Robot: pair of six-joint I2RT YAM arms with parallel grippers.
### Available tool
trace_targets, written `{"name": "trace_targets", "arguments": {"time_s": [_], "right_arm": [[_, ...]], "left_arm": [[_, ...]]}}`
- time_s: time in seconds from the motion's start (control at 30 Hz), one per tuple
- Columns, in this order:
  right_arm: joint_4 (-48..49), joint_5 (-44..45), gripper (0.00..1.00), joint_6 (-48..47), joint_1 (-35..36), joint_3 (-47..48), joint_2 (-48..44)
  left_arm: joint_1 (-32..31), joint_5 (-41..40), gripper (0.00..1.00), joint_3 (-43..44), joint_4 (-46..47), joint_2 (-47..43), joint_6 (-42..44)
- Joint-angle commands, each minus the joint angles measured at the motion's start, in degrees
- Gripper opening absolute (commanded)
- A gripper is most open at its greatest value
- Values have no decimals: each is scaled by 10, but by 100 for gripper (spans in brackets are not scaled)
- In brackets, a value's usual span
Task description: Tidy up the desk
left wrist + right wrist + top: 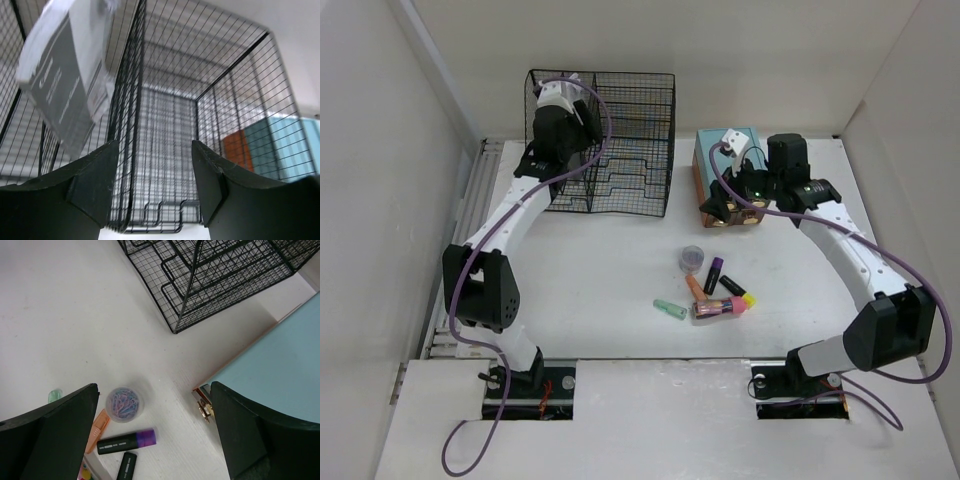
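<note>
The white worktop (590, 270) fills the middle of the overhead frame, the left gripper (155, 150) open and empty at the black wire rack (635, 140) in the upper left, the right gripper (154, 387) spread wide, holding nothing, above the teal box (712, 150) edge and a purple marker (127, 441).

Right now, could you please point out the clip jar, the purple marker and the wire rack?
Clip jar (124, 404): right wrist view, on the paper clips seen through its top.
Purple marker (126, 442): right wrist view, on the middle of its black barrel.
Wire rack (630, 185): top view, on its near mesh wall.
</note>
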Motion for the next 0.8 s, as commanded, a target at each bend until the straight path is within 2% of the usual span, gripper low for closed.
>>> {"name": "trace_targets", "arguments": {"time_s": [0.0,0.2,0.3,0.53,0.7,0.73,0.77], "right_arm": [[21,-11,98,7,-5,16,-19],[21,-22,98,7,-5,16,-19],[21,-22,98,7,-5,16,-19],[21,-27,98,7,-5,16,-25],[21,-27,98,7,-5,16,-25],[21,-27,98,7,-5,16,-25],[21,-27,98,7,-5,16,-25]], "left_arm": [[-2,-19,57,25,-38,-8,-18],[-2,-33,57,18,-66,3,-18],[-7,-28,52,11,-72,3,-25],[-19,-53,29,-13,-83,8,-31],[-24,-68,29,-18,-88,8,-31],[-29,-78,27,-19,-95,14,-31],[-29,-85,21,-19,-95,14,-31]]}}
